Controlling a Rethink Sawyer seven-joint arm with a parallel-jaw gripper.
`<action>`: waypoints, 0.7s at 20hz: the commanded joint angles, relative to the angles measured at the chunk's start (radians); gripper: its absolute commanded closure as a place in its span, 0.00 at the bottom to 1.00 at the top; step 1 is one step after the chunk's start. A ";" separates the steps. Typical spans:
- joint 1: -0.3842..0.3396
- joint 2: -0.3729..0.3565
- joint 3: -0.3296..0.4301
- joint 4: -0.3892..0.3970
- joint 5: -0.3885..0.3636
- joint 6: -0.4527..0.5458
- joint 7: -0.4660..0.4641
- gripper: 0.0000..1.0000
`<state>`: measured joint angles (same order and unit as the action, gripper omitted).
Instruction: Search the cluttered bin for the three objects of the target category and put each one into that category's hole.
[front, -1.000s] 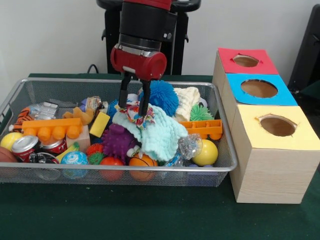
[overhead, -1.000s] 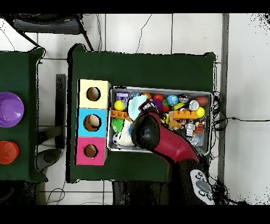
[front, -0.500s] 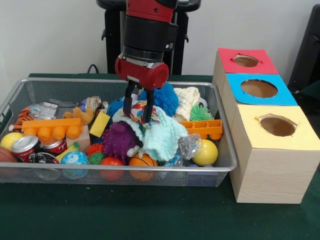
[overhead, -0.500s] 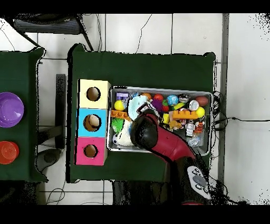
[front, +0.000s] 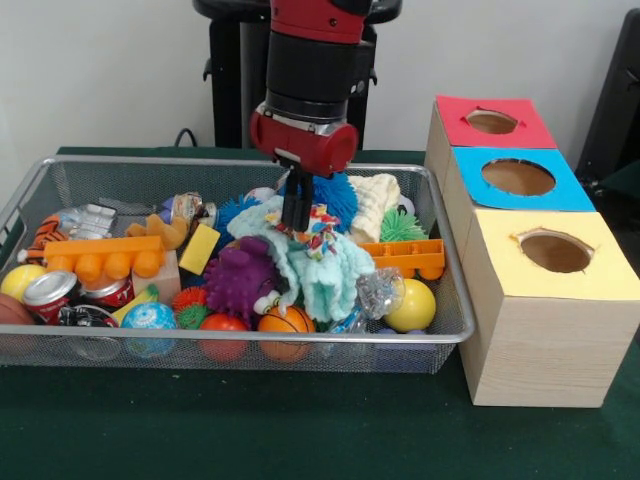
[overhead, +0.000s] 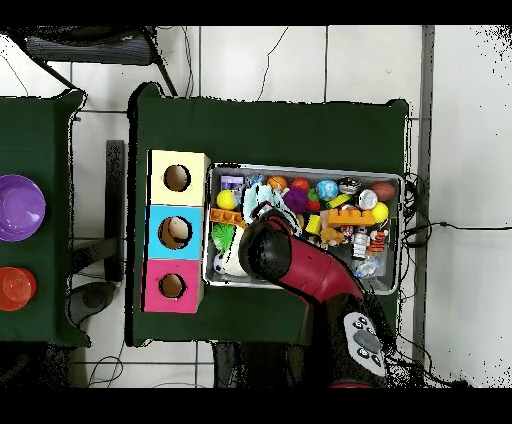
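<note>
Gripping a patterned cloth (front: 318, 222), the gripper (front: 297, 215) stands with its jaws clenched on the fabric above the middle of the wire bin (front: 60, 172). A mint green cloth (front: 322, 272) hangs beneath and appears to be caught up with it, draped over the purple spiky ball (front: 238, 281). Raise the load straight up until the fabric clears the bin's rim, then check whether one cloth or two are carried. Carry right toward the three boxes: red box (front: 492, 121) far, blue box (front: 518, 178) in the middle, yellow box (front: 555, 253) near. Release only when the cloth is centred over the correct hole.
</note>
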<state>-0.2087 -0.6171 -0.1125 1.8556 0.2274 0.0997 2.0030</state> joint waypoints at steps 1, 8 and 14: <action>0.026 0.028 -0.028 -0.104 -0.002 0.166 0.091 1.00; 0.051 -0.010 -0.071 -0.111 -0.014 0.199 0.103 1.00; 0.030 -0.018 -0.041 -0.089 -0.031 0.175 0.076 0.00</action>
<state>-0.1618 -0.6385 -0.1822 1.8087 0.2272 0.1853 2.0030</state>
